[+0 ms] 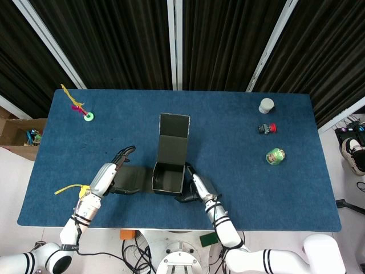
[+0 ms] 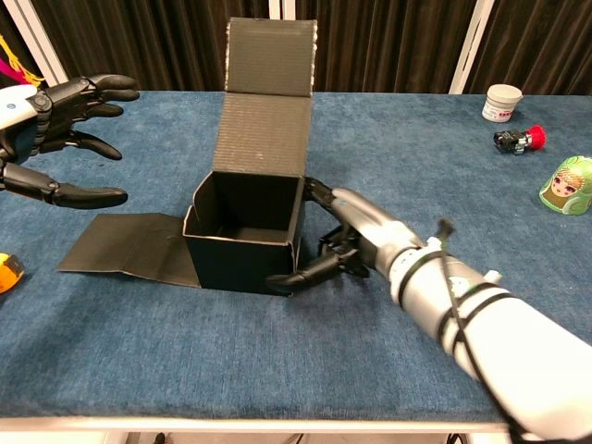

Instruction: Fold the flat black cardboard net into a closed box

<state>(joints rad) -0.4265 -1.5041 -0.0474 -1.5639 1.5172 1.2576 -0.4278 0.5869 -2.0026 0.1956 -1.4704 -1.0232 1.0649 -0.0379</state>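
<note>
Mid-table, half-folded black cardboard box (image 2: 245,227) stands with lid upright and one flap flat to its left; right hand (image 2: 356,242) spread, fingertips touching the box's right wall; left hand (image 2: 51,139) spread, empty, above the flap.

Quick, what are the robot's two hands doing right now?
Left hand: open, fingers spread, holding nothing.
Right hand: fingers against the black box; a real grip cannot be told.
</note>
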